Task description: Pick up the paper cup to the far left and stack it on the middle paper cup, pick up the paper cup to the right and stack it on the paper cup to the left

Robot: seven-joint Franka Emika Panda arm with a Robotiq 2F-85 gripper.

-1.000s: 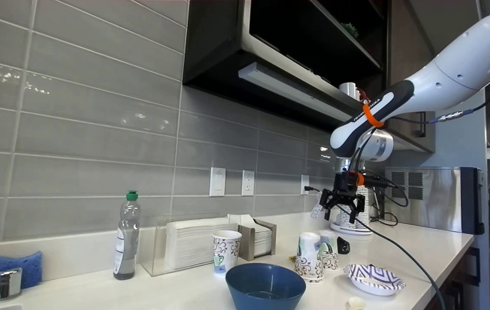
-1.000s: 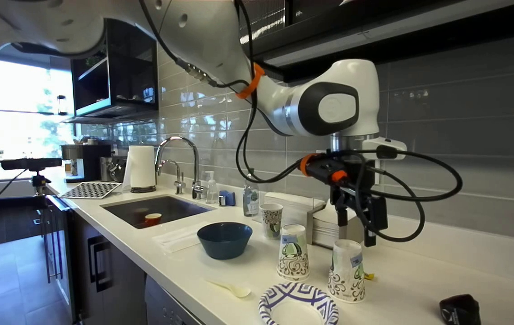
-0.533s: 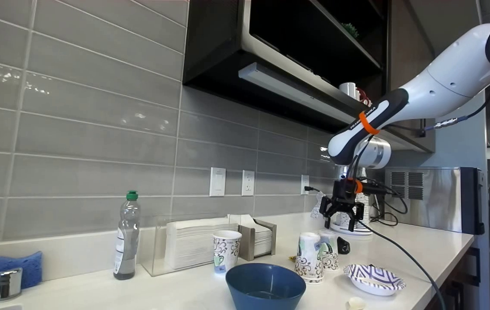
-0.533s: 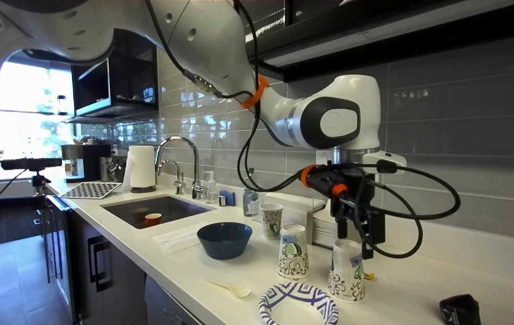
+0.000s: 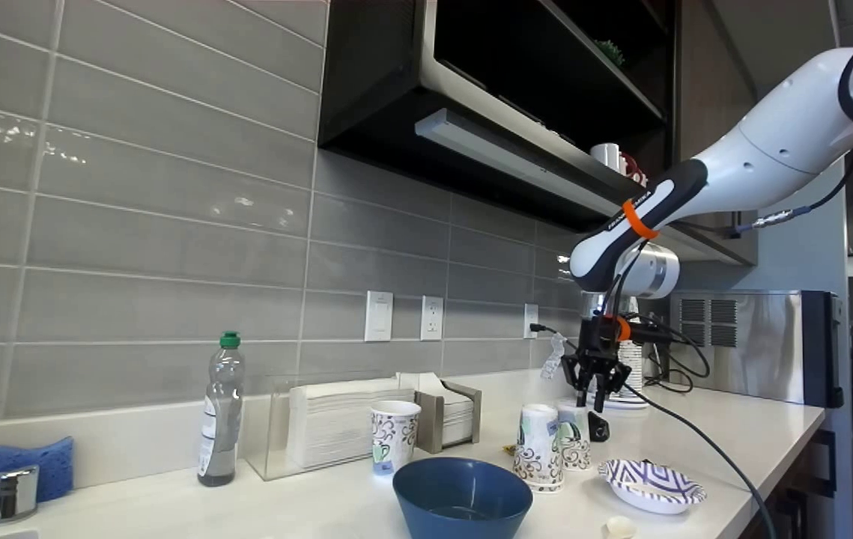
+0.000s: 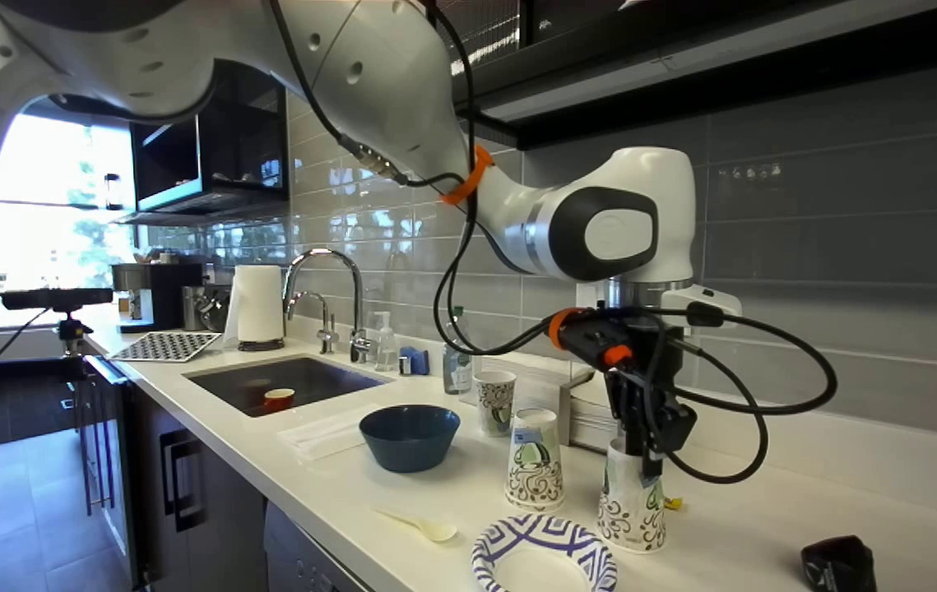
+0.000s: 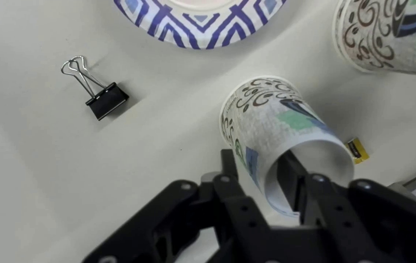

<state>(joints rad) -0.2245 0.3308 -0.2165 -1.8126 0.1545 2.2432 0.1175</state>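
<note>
Three patterned paper cups stand on the counter. The far left paper cup [image 6: 494, 404], mouth up, is by the napkins. The middle paper cup [image 6: 535, 460] stands upside down, partly in the wrist view. Also upside down, the right paper cup [image 6: 631, 510] is under my gripper [image 6: 641, 464]. In the wrist view my gripper [image 7: 258, 155] has one finger [image 7: 227, 160] outside this cup [image 7: 262, 113]. The opposite finger [image 7: 288, 179] sits within the hollow of its raised base. The jaws are part way apart; a gap shows between outer finger and cup wall.
A blue bowl [image 6: 410, 448] and a patterned plate [image 7: 200, 33] are near the cups, with a plastic spoon [image 6: 435, 530] between them. A black binder clip [image 7: 107, 100] and yellow packet [image 7: 357, 150] lie close by. Napkin holders [image 5: 351, 419] line the wall; a cabinet [image 5: 471, 112] overhangs.
My arm has come down onto the right cup, and the gripper's fingers have drawn closer together. All three cups stand where they were.
</note>
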